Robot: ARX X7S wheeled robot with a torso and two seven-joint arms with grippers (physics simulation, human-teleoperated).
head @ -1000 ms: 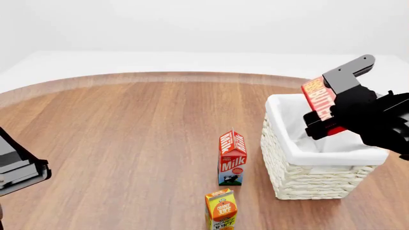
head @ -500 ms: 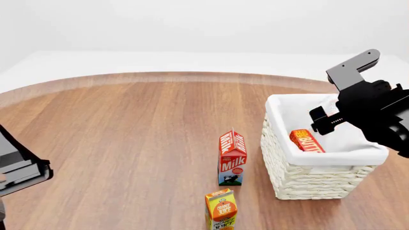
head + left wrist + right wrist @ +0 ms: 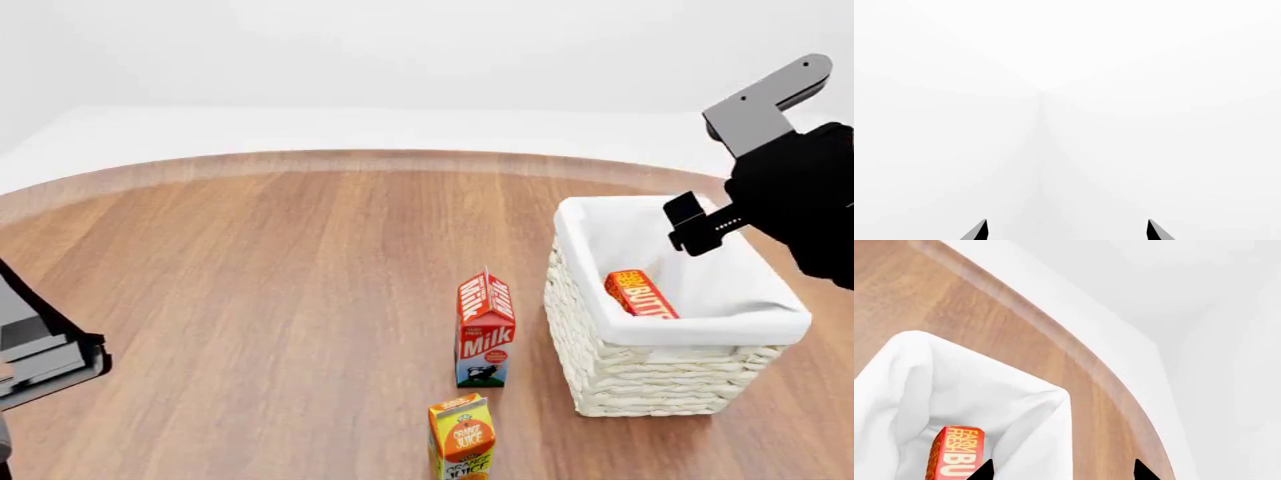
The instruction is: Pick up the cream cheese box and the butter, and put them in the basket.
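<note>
round wooden table (image 3: pixel 267 260), plain white walls, even light

I saw the butter (image 3: pixel 641 294) lying in the basket (image 3: pixel 627 375) at the worktop's (image 3: pixel 267 290) right; milk carton (image 3: pixel 485 328) just left, juice carton (image 3: pixel 462 436) nearer.

butter (image 3: pixel 642 294): lower part lying hidden behind basket (image 3: pixel 627 375) rim
orange juice carton (image 3: pixel 463 438): bottom running off frame

Table (image 3: pixel 267 290): wood grain, smooth, slight sheen. Basket (image 3: pixel 641 385): rough white wicker w/ matt cloth lining. Butter (image 3: pixel 639 294), milk (image 3: pixel 485 328), juice (image 3: pixel 463 436): printed card cartons. Right gripper (image 3: pixel 721 170): matt black/grey.
</note>
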